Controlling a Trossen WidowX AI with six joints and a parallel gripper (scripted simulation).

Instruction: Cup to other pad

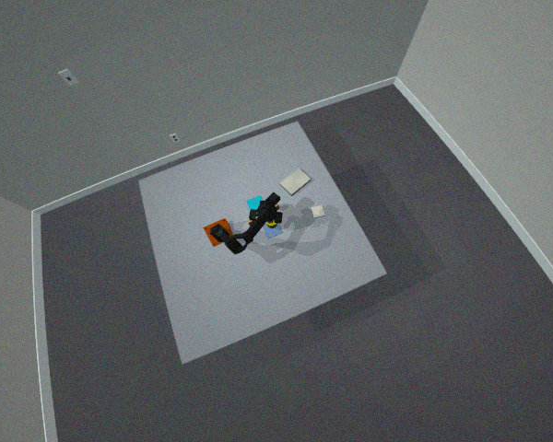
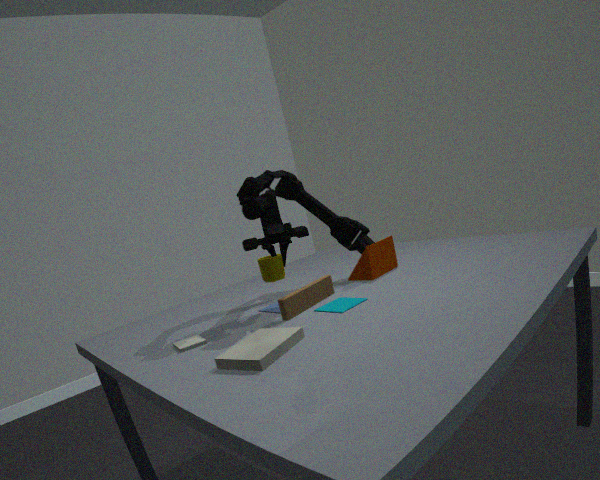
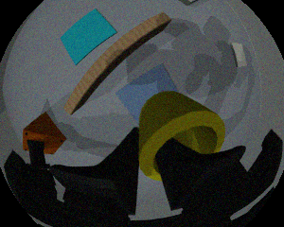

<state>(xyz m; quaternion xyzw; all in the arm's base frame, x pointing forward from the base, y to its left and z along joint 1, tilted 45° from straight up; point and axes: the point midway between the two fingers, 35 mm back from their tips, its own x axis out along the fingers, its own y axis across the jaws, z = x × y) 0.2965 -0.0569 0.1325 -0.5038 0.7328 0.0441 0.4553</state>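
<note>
The yellow cup hangs in the air above the blue pad, close to upright in the exterior view. My gripper is shut on the cup's wall, with one finger inside the rim and one outside. The cyan pad lies bare on the other side of a wooden barrier. No marbles can be made out; a finger and the rim hide much of the cup's inside.
The upright wooden barrier stands between the two pads. A cream slab and a small white block lie on the table. An orange wedge is at the arm's base.
</note>
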